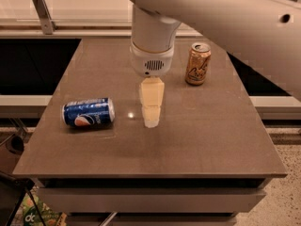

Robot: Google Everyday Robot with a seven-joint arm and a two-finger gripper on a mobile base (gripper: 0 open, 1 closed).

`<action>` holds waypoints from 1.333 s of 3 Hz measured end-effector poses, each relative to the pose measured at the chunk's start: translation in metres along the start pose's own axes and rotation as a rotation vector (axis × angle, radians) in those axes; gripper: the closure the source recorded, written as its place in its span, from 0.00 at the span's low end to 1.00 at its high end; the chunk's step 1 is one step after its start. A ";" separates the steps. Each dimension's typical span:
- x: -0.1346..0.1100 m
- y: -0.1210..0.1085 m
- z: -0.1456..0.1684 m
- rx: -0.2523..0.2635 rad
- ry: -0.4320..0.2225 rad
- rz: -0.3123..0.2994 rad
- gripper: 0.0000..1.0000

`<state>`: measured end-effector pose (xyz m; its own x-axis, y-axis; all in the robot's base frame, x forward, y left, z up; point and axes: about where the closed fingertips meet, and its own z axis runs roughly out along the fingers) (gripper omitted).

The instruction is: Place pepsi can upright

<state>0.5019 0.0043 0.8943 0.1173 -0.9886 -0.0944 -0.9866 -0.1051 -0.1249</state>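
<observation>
The blue pepsi can [89, 112] lies on its side on the left part of the brown table [188, 140], its logo facing me. My gripper [151, 119] hangs from the white arm over the middle of the table. It is to the right of the can and apart from it, with nothing in it.
A gold can [197, 63] stands upright at the back right of the table. The white arm [225, 18] crosses the top of the view. A metal rail post [41, 11] stands behind the table at the left.
</observation>
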 end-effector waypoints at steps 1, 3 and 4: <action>-0.020 0.001 0.007 -0.022 -0.035 -0.019 0.00; -0.072 0.010 0.016 -0.022 -0.129 -0.010 0.00; -0.072 0.009 0.016 -0.021 -0.128 -0.010 0.00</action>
<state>0.4860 0.0761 0.8839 0.1392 -0.9657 -0.2191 -0.9874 -0.1184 -0.1054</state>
